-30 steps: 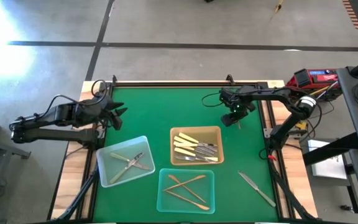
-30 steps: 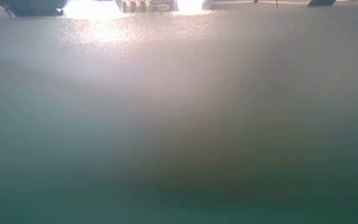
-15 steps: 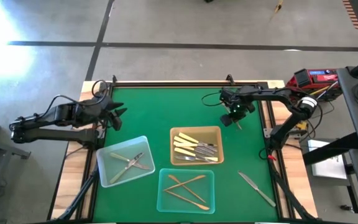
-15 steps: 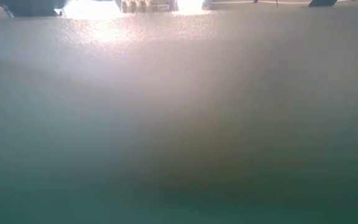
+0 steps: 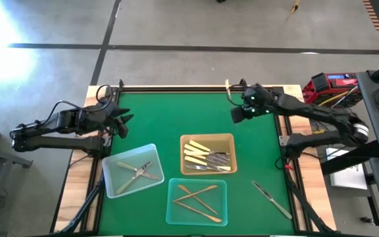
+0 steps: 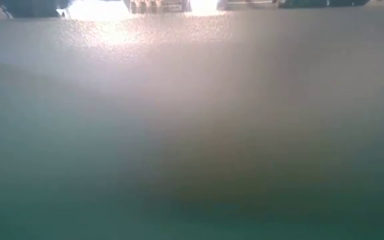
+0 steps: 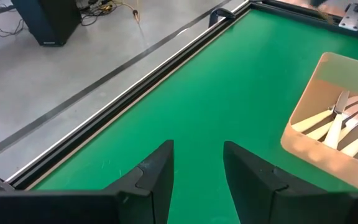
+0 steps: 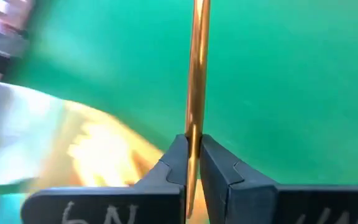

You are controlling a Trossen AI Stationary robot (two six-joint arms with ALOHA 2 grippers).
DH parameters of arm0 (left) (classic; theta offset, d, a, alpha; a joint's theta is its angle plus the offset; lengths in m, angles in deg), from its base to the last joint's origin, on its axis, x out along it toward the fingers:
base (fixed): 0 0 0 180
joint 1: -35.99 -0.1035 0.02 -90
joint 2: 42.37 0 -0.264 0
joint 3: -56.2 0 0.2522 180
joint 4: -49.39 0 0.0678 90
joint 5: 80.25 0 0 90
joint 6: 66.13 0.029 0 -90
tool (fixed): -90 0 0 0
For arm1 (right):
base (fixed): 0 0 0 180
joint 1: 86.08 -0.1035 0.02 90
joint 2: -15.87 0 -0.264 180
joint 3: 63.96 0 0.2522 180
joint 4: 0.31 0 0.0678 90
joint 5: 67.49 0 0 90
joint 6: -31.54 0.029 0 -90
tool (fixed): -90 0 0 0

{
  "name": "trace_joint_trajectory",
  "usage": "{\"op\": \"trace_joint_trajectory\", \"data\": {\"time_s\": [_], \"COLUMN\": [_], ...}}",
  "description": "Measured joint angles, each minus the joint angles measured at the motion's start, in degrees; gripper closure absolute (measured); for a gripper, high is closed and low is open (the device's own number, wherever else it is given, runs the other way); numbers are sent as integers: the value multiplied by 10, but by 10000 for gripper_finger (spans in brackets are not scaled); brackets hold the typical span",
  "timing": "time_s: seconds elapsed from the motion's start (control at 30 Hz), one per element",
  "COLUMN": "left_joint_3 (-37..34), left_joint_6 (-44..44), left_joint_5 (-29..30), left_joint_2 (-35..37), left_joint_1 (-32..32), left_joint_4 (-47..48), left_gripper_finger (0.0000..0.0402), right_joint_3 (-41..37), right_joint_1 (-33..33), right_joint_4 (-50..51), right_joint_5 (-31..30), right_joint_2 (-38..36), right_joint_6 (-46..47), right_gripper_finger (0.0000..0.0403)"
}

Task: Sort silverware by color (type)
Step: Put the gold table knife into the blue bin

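Observation:
My right gripper (image 5: pixel 235 114) hangs above the far right of the green table and is shut on a slim gold piece of silverware (image 8: pixel 198 74), whose end shows in the high view (image 5: pixel 227 85). My left gripper (image 7: pixel 197 177) stands open over the table's far left with nothing between its fingers. A tan tray (image 5: pixel 226 139) holds cream-handled pieces (image 5: pixel 199 154). One clear tray (image 5: pixel 114 164) holds green-handled pieces (image 5: pixel 139 170). Another clear tray (image 5: pixel 174 185) holds gold pieces (image 5: pixel 196 199). A green-handled knife (image 5: pixel 272 199) lies flat on the table at the near right. My right gripper pinches the gold piece's slim shaft (image 8: pixel 193 134) between its two fingertips (image 8: pixel 178 158). The piece runs on past the fingertips and also back between the fingers; both its ends lie outside the wrist view. The fingers slant downward. The piece is lifted clear of the table.
The three trays sit in the table's near middle. The table has a raised rail (image 5: pixel 176 88) along its far edge. Cables and a red box (image 5: pixel 331 82) lie off its right side. The low view shows only blur.
My right gripper has risen from the table's far right part with the gold piece, which is now lifted clear. It has tipped from pointing almost straight down to a slant and has gone a little toward the far edge.

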Motion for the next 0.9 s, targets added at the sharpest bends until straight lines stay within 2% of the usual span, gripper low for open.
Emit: {"op": "trace_joint_trajectory", "data": {"time_s": [0.17,0.3,0.67,0.9], "left_joint_3": [0,0,20,54], "left_joint_6": [-15,-37,-58,-114], "left_joint_5": [0,0,-1,-1], "left_joint_2": [0,0,-2,-4], "left_joint_1": [0,0,0,0], "left_joint_4": [-8,-34,-92,-93], "left_gripper_finger": [279,279,279,279], "right_joint_3": [0,1,28,106], "right_joint_1": [-107,-216,-460,-552], "right_joint_4": [-123,-196,-237,-239], "right_joint_5": [-8,-32,-32,-30], "right_joint_2": [-37,-31,92,198], "right_joint_6": [53,69,84,47], "right_gripper_finger": [392,392,391,391]}}
